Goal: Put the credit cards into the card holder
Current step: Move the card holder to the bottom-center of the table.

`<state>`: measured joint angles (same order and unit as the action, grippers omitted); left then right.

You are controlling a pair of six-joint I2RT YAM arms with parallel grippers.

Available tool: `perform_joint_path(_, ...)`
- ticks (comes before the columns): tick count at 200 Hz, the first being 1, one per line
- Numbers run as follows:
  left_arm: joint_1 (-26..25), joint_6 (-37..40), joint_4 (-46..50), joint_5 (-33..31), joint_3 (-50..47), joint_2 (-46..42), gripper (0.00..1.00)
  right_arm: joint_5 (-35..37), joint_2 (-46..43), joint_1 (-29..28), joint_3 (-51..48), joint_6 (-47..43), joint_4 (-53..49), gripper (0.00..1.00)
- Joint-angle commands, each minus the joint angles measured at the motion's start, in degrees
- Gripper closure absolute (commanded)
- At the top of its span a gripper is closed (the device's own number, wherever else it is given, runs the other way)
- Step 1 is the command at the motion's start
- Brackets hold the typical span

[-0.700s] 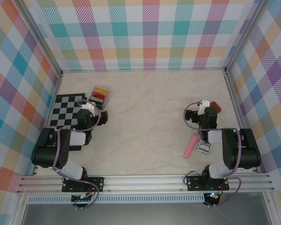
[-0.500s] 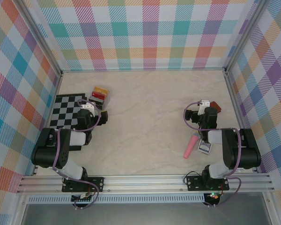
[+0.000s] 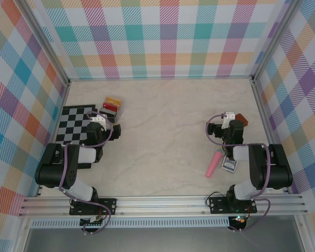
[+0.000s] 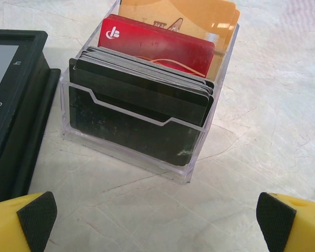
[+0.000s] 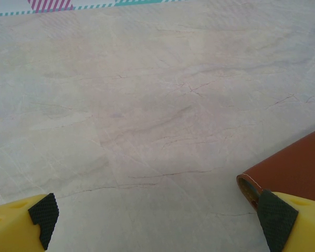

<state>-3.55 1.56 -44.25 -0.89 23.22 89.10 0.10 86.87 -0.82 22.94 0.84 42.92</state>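
Note:
The credit cards stand upright in a clear plastic rack: a stack of dark cards in front, a red card behind it, a yellow-orange one at the back. The top view has the rack with its cards at the left. My left gripper is open just short of the rack, holding nothing. The brown leather card holder lies folded at the right, also visible in the top view. My right gripper is open, its right fingertip beside the holder's edge.
A black chessboard lies left of the rack, its dark frame close to the rack's side. A pink stick and a small grey square box lie near the right arm. Plaid walls enclose the table.

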Motion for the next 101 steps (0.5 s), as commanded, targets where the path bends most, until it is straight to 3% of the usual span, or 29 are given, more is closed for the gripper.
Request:
perform_joint_path(1,0.5,1.1,-6.2,0.9,-2.0,-0.7,0.00,-2.1,0.2,0.3,0.7,-0.9,3.0,0.00)
perform_joint_path(43,0.5,0.3,-10.1,-0.5,-5.2,-3.2,0.00,-1.3,-0.5,0.1,0.2,-0.8,3.4,0.00)
perform_joint_path(101,0.7,-1.6,-1.3,-3.3,-5.5,-13.5,0.00,0.9,-3.2,0.0,2.3,0.1,-2.4,0.00)
